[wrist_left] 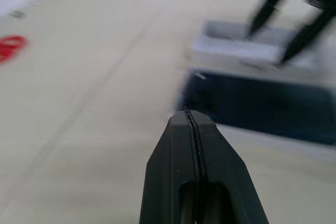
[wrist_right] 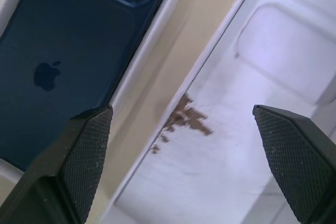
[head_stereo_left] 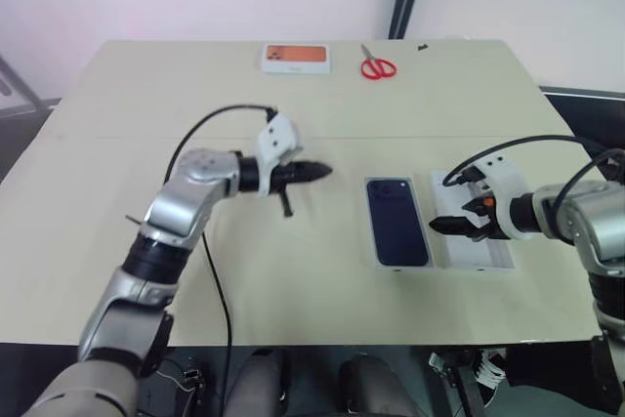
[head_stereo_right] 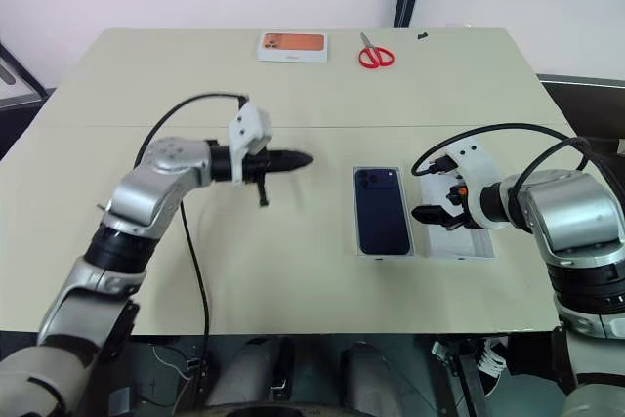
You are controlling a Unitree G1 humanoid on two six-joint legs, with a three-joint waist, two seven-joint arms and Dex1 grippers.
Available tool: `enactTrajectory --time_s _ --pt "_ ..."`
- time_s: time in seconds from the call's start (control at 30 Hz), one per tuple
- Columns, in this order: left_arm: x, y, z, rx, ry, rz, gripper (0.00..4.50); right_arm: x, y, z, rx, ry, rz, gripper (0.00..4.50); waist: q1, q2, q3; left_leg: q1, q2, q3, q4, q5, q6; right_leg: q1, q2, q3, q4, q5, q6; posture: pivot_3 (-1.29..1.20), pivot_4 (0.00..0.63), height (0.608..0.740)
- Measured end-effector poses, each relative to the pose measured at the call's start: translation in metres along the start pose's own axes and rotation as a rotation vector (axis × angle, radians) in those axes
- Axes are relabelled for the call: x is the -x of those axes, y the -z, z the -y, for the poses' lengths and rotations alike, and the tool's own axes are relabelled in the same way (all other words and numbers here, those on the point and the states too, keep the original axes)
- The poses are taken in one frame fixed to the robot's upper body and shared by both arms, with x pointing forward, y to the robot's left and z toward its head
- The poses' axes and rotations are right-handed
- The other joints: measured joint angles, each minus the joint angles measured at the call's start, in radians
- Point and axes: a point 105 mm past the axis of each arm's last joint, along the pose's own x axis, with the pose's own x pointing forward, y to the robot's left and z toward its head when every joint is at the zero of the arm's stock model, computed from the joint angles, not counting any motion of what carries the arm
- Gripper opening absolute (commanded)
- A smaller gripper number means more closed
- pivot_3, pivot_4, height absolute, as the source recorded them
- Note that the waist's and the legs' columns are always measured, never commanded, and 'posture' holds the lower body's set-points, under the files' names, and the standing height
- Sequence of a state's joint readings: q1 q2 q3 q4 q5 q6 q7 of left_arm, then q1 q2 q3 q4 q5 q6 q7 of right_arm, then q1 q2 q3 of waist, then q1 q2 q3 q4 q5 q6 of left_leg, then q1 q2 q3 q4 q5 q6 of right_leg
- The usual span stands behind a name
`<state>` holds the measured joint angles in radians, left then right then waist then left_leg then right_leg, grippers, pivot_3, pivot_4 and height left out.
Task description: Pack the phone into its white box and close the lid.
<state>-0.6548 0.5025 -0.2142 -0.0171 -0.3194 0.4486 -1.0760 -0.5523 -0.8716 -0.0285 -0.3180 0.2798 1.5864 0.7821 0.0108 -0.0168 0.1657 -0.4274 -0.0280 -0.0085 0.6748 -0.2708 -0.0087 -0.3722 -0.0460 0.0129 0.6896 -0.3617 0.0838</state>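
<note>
Phone (head_stereo_left: 397, 222) sits in white box (head_stereo_left: 375, 231), right gripper (head_stereo_left: 451, 226) fingers wide over lid (head_stereo_left: 488, 253) to grab it, left gripper (head_stereo_left: 317, 172) fingers pinched shut, empty.

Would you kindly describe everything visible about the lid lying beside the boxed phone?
The lid is a shallow white rectangular tray, apparently cardboard, lying flat with its open side up on the beige table. Its pale inside shows a moulded recess and a brown scuff near one wall. It sits parallel to the white box holding the phone, on that box's right, a strip of table between them. The open right gripper hovers above its near-left edge; contact cannot be judged.
</note>
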Motion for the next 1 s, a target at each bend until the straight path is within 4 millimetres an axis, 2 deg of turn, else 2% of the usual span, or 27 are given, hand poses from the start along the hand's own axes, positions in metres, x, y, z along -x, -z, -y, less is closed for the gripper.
enactTrajectory --time_s 0.13,0.27,0.3,0.37,0.57,0.6,0.63,1.0 --pt "0.010 0.003 0.019 -0.009 0.091 -0.010 0.00 -0.006 -0.005 -0.004 -0.018 0.010 0.013 4.48 0.001 0.000 0.000 0.000 0.000 0.000 0.001 -0.001 0.002 0.001 0.000 0.000 0.000 0.000 0.000 0.00 0.150 0.740" --pt "0.011 0.008 0.030 0.021 0.121 -0.005 0.00 -0.010 -0.005 -0.002 -0.031 0.029 0.012 4.48 -0.001 0.000 0.000 0.000 0.000 0.000 0.001 -0.001 0.002 0.000 0.000 0.000 0.000 0.000 0.000 0.00 0.150 0.740" --pt "0.011 0.008 0.032 0.028 0.125 -0.004 0.00 -0.011 -0.004 -0.001 -0.036 0.034 0.008 4.24 -0.001 0.000 0.000 0.000 0.000 0.000 0.001 -0.001 0.003 0.000 0.000 0.000 0.000 0.000 0.000 0.00 0.150 0.740" --pt "0.013 0.009 0.036 0.031 0.134 -0.012 0.00 -0.012 -0.003 0.002 -0.049 0.049 0.000 3.67 -0.004 0.000 0.000 0.000 0.000 0.000 0.000 -0.002 0.003 0.000 0.000 0.000 0.000 0.000 0.000 0.00 0.150 0.740" --pt "0.017 0.013 0.040 0.050 0.135 -0.026 0.00 -0.014 0.000 0.006 -0.078 0.064 -0.008 0.56 -0.006 0.000 0.000 0.000 0.000 0.000 0.000 -0.002 0.004 0.001 0.000 0.000 0.000 0.000 0.000 0.00 0.150 0.740" --pt "0.017 0.013 0.040 0.051 0.134 -0.026 0.00 -0.014 -0.001 0.006 -0.081 0.062 -0.007 0.18 -0.006 0.000 0.000 0.000 0.000 0.000 0.001 -0.002 0.004 0.001 0.000 0.000 0.000 0.000 0.000 0.00 0.150 0.740" --pt "0.017 0.013 0.040 0.052 0.133 -0.027 0.00 -0.014 -0.001 0.007 -0.084 0.065 -0.006 0.08 -0.006 0.000 0.000 0.000 0.000 0.000 0.000 -0.002 0.004 0.001 0.000 0.000 0.000 0.000 0.000 0.00 0.150 0.740" --pt "0.014 0.011 0.039 0.056 0.123 -0.012 0.00 -0.018 -0.003 0.006 -0.114 0.079 0.022 0.08 -0.011 0.000 0.000 0.000 0.000 0.000 0.000 -0.003 0.005 0.001 0.000 0.000 0.000 0.000 0.000 0.00 0.150 0.740"
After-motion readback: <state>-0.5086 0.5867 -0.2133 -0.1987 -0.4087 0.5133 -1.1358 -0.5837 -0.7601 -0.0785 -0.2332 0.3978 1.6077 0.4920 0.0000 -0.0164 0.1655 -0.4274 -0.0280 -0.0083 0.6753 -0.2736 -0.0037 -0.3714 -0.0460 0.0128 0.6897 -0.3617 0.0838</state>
